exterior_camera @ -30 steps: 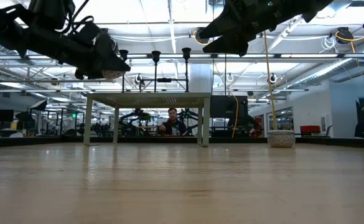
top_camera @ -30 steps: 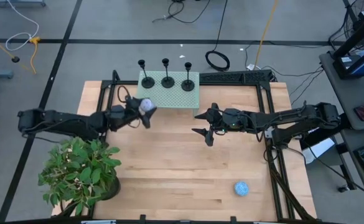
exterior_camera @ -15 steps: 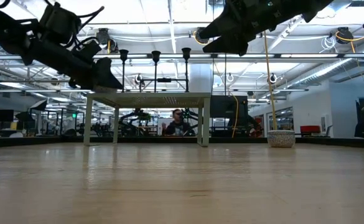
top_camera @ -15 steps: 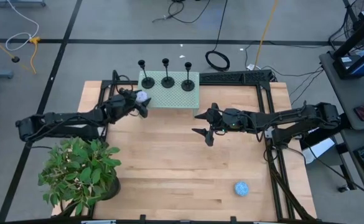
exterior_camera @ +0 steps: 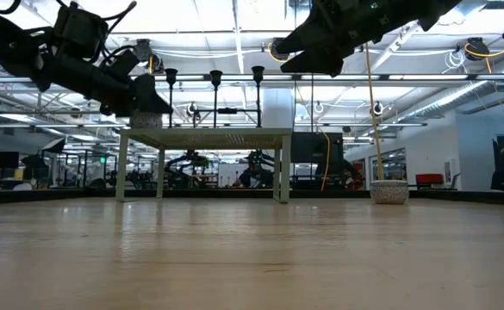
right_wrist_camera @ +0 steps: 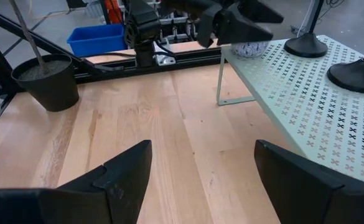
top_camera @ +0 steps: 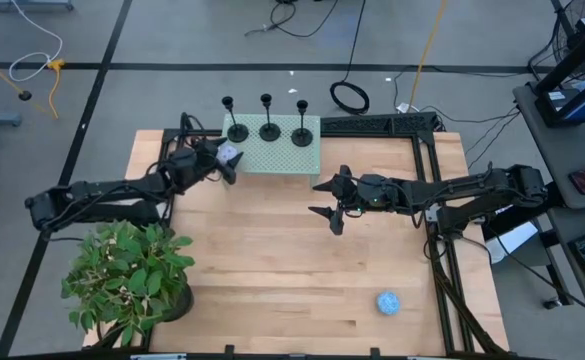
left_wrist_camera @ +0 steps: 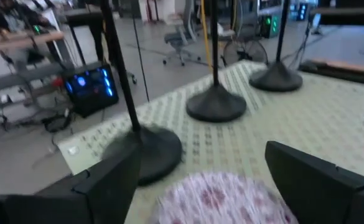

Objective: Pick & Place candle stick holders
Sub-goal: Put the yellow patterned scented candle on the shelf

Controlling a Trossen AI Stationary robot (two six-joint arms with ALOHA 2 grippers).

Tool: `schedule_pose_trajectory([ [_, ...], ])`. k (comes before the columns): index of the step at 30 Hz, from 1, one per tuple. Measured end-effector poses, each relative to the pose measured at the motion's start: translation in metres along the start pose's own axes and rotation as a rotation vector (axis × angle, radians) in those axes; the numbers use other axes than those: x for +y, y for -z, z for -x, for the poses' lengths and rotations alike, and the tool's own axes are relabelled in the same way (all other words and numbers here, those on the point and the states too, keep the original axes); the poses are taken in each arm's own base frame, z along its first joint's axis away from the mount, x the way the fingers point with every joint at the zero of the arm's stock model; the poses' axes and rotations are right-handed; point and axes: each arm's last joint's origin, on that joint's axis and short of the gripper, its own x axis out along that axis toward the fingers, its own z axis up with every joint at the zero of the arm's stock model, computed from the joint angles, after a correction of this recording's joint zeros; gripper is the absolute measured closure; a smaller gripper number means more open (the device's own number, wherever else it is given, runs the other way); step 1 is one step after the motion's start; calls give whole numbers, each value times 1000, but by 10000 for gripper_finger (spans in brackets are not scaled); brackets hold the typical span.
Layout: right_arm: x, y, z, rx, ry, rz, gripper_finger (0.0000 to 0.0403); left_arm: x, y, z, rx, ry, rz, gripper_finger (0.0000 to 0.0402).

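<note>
Three black candle stick holders (top_camera: 237, 131) (top_camera: 269, 129) (top_camera: 302, 134) stand in a row by their round bases on a light green perforated stand (top_camera: 272, 157) at the table's far edge. They also show in the left wrist view (left_wrist_camera: 216, 106). My left gripper (top_camera: 224, 161) is at the stand's near left corner, open around a small white ball with a reddish pattern (left_wrist_camera: 225, 196). My right gripper (top_camera: 330, 201) hangs open and empty above the table's middle, to the right of the stand. My left gripper has the patterned ball between its two open fingers, one on each side of it (left_wrist_camera: 169, 199). The fingers come slanting from the table's left side toward the stand. The ball is over the stand's near left corner (right_wrist_camera: 251, 48); whether it rests on the stand, I cannot tell.
A potted plant (top_camera: 127, 275) stands at the table's near left corner. A blue ball (top_camera: 388, 302) lies near the table's near right corner. Bare wood lies between the stand and the near edge (top_camera: 292, 270). Black frame rails (top_camera: 427, 180) run along the table's right side.
My left gripper has carried the patterned ball toward the table's far edge, to the stand's near left corner, opening wider around it. The holders have stayed where they were.
</note>
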Motion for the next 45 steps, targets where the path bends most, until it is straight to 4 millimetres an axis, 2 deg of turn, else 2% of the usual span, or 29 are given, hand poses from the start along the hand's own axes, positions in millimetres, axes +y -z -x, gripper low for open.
schedule_pose_trajectory([
  [4, 0, 0, 0, 0, 0, 0, 124, 3, -5, -1, -52, -17, 7, 45],
  [11, 0, 0, 0, 1, 3, -9, 124, 3, -20, 6, -179, -13, -17, 61],
  [16, -1, -2, 3, -13, 22, 42, 124, -1, -34, 23, -279, 127, 10, 72],
  [20, -6, -4, 12, -4, 178, 49, 124, -6, -46, 39, -377, 272, 19, 83],
  [24, -15, -6, 32, 38, 385, 146, 124, -11, -55, 57, -470, 429, -4, 97],
  [28, -27, -5, 47, 82, 534, 134, 124, -17, -59, 67, -521, 594, -25, 111],
  [31, -42, 11, 49, 112, 593, 74, 124, -20, -59, 69, -524, 643, -31, 120],
  [37, -77, 69, 49, 203, 726, -16, 123, -22, -57, 69, -529, 634, -110, 125],
  [40, -87, 89, 49, 177, 684, -65, 114, -22, -56, 68, -528, 632, -122, 121],
  [45, -99, 110, 52, 157, 610, -120, 86, -23, -54, 67, -500, 638, -117, 117],
])
